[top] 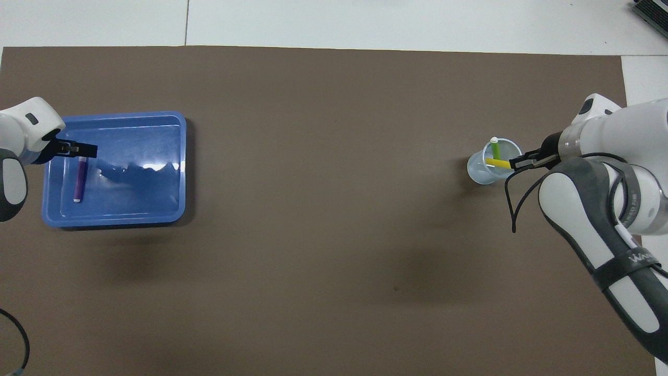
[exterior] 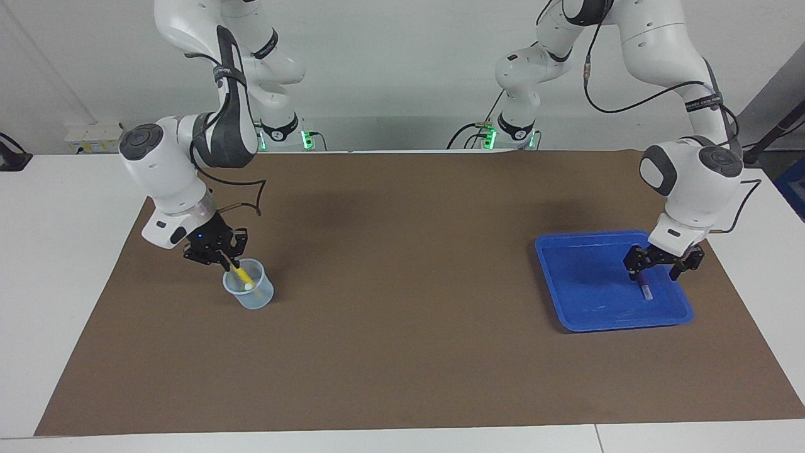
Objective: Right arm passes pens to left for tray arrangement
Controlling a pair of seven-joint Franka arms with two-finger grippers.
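A purple pen [exterior: 645, 290] [top: 79, 179] lies flat in the blue tray [exterior: 585, 283] [top: 141, 193], near the rim at the left arm's end of the table. My left gripper [exterior: 654, 274] [top: 86, 150] hangs open just above the pen's end that is farther from the robots, holding nothing. At the right arm's end, my right gripper [exterior: 229, 263] [top: 514, 163] is shut on the upper end of a yellow pen [exterior: 243, 277] [top: 498, 163]. That pen leans inside a translucent cup [exterior: 251, 297] [top: 477, 171]. A green pen [top: 494, 149] stands in the same cup.
A brown mat [exterior: 402, 327] [top: 323, 235] covers most of the white table, with both tray and cup on it. A loose black cable [top: 514, 209] hangs from the right arm beside the cup.
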